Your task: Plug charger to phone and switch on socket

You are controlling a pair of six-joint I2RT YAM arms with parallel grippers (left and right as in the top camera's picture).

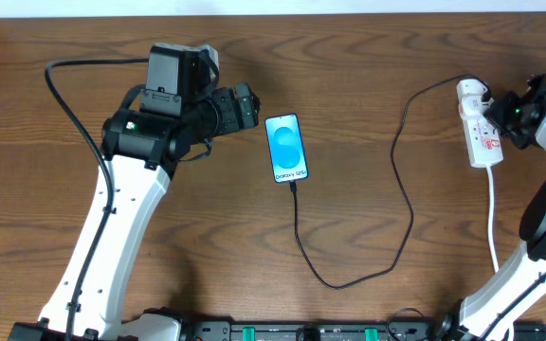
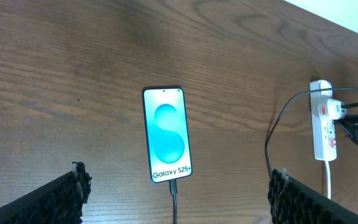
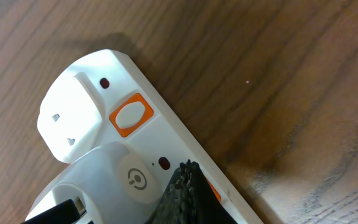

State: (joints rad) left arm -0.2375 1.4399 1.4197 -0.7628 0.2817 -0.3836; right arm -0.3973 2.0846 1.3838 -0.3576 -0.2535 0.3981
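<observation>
The phone point(image 1: 286, 148) lies flat mid-table, its blue screen lit, and shows as the phone point(image 2: 166, 134) in the left wrist view. The charger cable point(image 1: 352, 280) runs from the phone's bottom edge, loops right and climbs to the white plug head point(image 1: 473, 94) seated in the socket point(image 1: 482, 140). My left gripper point(image 1: 245, 106) hovers open just left of the phone, its fingers point(image 2: 67, 199) wide apart and empty. My right gripper point(image 3: 188, 186) is shut, its tips pressing down on the socket point(image 3: 185, 146) over an orange switch, beside the plug head point(image 3: 110, 180).
A second orange switch point(image 3: 131, 114) and another white plug point(image 3: 70, 115) sit further along the socket. The socket's white cord point(image 1: 493, 223) trails toward the front edge. The table's far edge meets a white wall.
</observation>
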